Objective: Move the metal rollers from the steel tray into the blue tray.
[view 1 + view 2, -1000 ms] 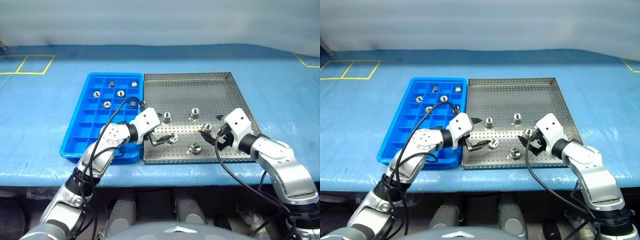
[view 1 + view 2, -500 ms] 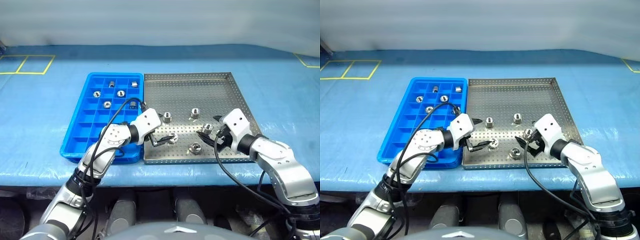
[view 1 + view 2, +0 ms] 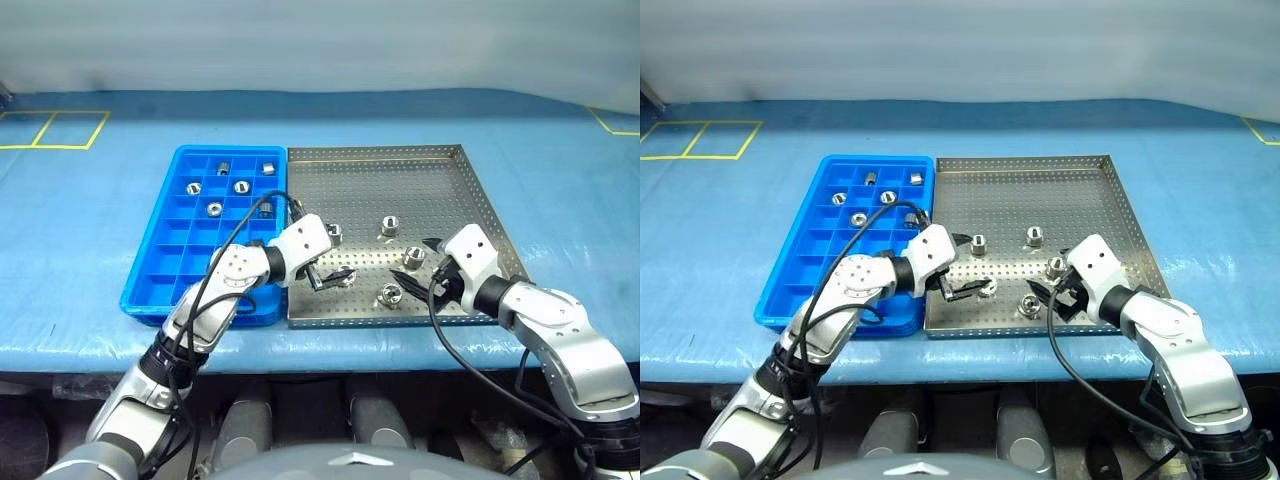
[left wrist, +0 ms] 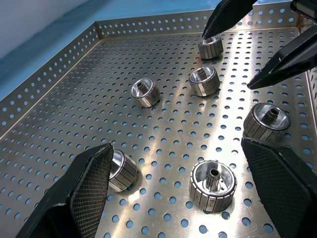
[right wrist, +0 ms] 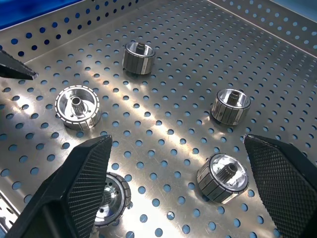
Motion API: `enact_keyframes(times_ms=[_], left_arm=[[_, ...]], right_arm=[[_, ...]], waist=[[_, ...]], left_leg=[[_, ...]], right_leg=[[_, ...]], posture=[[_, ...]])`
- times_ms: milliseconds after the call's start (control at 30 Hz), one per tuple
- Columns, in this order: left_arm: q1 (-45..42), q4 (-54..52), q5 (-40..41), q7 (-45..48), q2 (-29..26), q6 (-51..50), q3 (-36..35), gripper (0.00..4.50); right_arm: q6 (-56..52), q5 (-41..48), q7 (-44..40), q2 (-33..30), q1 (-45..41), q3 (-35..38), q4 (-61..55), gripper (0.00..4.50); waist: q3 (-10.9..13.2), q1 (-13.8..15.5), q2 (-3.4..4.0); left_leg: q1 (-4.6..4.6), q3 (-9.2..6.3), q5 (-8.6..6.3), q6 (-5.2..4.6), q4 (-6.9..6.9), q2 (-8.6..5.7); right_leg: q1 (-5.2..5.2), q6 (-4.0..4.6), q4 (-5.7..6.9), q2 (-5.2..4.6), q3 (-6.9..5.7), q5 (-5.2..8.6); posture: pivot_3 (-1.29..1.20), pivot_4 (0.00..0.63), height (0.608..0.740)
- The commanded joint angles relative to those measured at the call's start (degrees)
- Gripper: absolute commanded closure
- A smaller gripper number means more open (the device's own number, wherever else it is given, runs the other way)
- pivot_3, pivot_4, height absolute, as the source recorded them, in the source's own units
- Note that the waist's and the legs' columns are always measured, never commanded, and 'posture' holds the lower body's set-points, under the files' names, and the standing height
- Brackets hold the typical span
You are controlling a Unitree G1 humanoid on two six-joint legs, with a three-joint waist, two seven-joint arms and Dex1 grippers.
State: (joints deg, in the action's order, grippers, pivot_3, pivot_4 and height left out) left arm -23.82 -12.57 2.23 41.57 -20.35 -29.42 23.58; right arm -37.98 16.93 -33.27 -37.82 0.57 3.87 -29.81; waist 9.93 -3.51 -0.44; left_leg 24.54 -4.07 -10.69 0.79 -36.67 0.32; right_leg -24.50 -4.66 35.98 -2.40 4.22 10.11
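Note:
The steel tray (image 3: 400, 180) lies right of the blue tray (image 3: 165, 255) on the blue table. Several metal rollers (image 3: 390, 227) are scattered over the steel tray's near half, and several more (image 3: 240, 186) sit in the blue tray's far compartments. My left gripper (image 3: 336, 262) hangs open low over the steel tray's near left part, with one roller (image 4: 213, 183) standing between its fingers, untouched. My right gripper (image 3: 410, 258) is open over the near right part, around another roller (image 5: 222, 177). The two grippers point toward each other.
Yellow tape lines (image 3: 60, 128) mark the table at the far left. The steel tray's perforated floor lies just below both grippers. The blue tray's near compartments hold nothing.

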Motion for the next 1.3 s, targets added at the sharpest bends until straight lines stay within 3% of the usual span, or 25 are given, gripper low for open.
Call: enact_keyframes(times_ms=[33,333,633,733,933,1300], left_arm=[[-1.79,1.22,-2.14,0.45,0.40,1.35,2.72,0.00],[-5.64,10.08,-10.44,-0.59,0.89,2.70,9.43,0.00],[-5.13,15.35,-11.51,-1.24,4.24,3.41,9.04,0.00],[-4.88,16.38,-11.81,-2.29,4.98,3.00,8.37,0.64],[-4.66,15.85,-12.40,-2.26,4.59,1.70,8.33,2.61],[-3.72,13.56,-9.68,-4.08,6.07,1.97,4.25,2.76]], right_arm=[[0.26,0.43,0.44,-0.13,0.24,1.71,-2.82,0.01],[0.32,0.44,1.51,0.19,1.25,1.70,-3.77,0.01],[0.50,0.47,2.17,0.27,2.31,1.93,-4.31,0.01],[0.55,0.35,2.34,0.17,2.39,1.87,-4.18,0.00],[0.79,-0.10,2.58,-0.09,1.43,1.89,-3.46,0.00],[1.35,-0.74,2.14,0.29,0.19,0.89,-2.43,0.00]], waist=[[0.00,0.03,0.00],[0.00,-0.22,0.00],[-0.01,-0.23,0.01],[-0.01,-0.23,0.02],[-0.01,-0.39,0.01],[-0.02,-0.35,0.02]], left_leg=[[0.00,0.00,0.00,0.00,-0.01,0.00],[0.03,0.00,-0.01,0.00,-0.17,0.00],[0.03,0.00,-0.01,-0.01,-0.18,0.01],[0.03,0.00,-0.01,-0.01,-0.23,0.01],[0.01,0.05,-0.02,0.00,-0.42,0.03],[0.01,0.05,-0.04,-0.02,-0.30,0.06]], right_leg=[[0.00,0.00,0.01,0.00,0.00,0.00],[0.02,-0.02,0.03,0.01,0.00,-0.01],[0.03,-0.02,0.04,0.00,-0.01,-0.01],[0.06,-0.03,0.04,0.00,0.00,-0.01],[0.12,-0.04,0.03,-0.02,0.00,-0.02],[0.07,-0.04,0.04,0.00,-0.03,-0.02]], posture=[[-0.05,0.150,0.740],[-0.07,0.150,0.740],[-0.08,0.150,0.740],[-0.08,0.150,0.740],[-0.08,0.150,0.740],[-0.06,0.150,0.740]])
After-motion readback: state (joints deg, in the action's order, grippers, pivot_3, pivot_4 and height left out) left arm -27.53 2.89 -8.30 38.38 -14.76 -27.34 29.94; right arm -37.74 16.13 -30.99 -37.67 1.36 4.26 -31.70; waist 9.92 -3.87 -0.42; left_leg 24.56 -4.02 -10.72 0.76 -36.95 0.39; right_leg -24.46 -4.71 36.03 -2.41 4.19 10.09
